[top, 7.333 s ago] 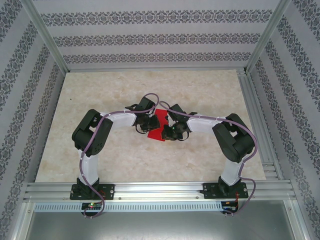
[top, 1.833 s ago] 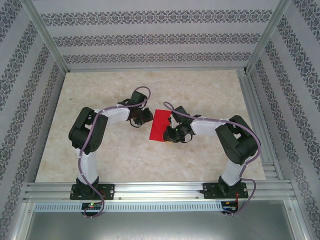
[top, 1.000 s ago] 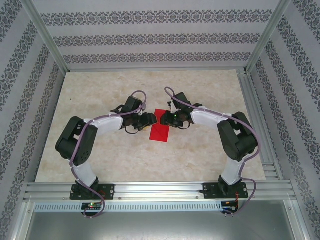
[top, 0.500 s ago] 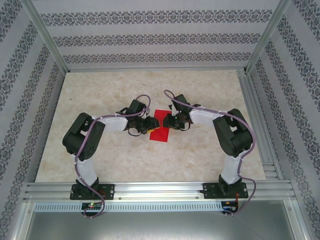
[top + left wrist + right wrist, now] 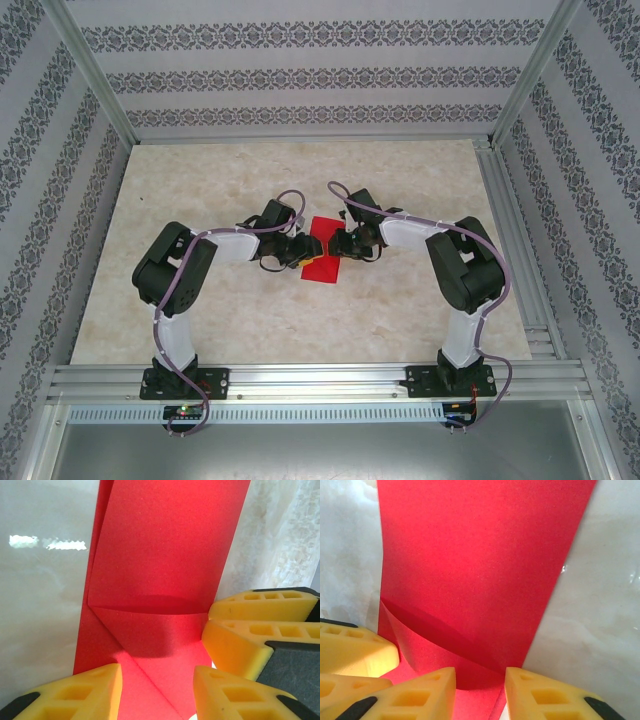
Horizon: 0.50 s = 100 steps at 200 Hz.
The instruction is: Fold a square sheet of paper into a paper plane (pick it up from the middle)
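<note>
The left gripper (image 5: 157, 695) is seen partly open at the bottom of its wrist view. Its yellow fingertips (image 5: 85, 695) are set well apart, with red paper lying between them and nothing pinched. The right gripper (image 5: 480, 695) is found partly open too, and a raised curl of the paper is caught in the gap at the bottom of its frame. The square sheet of paper (image 5: 322, 262), doubled over into a narrower strip, is laid on the marbled table (image 5: 200, 200) at the centre of the overhead frame. Both grippers are brought together over its middle.
</note>
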{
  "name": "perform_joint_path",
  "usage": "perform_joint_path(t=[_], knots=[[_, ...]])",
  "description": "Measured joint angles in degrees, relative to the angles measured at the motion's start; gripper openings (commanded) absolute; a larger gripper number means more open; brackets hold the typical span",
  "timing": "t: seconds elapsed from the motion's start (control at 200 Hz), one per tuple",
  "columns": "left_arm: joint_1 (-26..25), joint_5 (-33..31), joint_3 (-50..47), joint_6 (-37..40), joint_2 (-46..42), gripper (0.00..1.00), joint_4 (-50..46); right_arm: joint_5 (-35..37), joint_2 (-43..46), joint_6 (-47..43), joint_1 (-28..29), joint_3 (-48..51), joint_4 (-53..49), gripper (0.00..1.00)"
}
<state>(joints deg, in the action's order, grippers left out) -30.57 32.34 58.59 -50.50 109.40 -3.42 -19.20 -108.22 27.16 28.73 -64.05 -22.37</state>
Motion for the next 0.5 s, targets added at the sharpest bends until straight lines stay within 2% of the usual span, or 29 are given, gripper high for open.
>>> perform_joint_path(t=[0.27,0.365,0.5], knots=[[0.00,0.35,0.26,-0.90,0.76,0.35,0.90,1.60,1.51,-2.05,0.02,-0.37,-2.36,0.39],[0.00,0.11,0.35,-1.03,0.85,0.31,0.79,2.32,3.72,-2.25,0.04,-0.35,-3.15,0.39],[0.00,-0.24,0.85,-1.03,1.25,0.30,0.39,3.15,7.91,-2.27,0.52,-0.35,-3.54,0.39]])
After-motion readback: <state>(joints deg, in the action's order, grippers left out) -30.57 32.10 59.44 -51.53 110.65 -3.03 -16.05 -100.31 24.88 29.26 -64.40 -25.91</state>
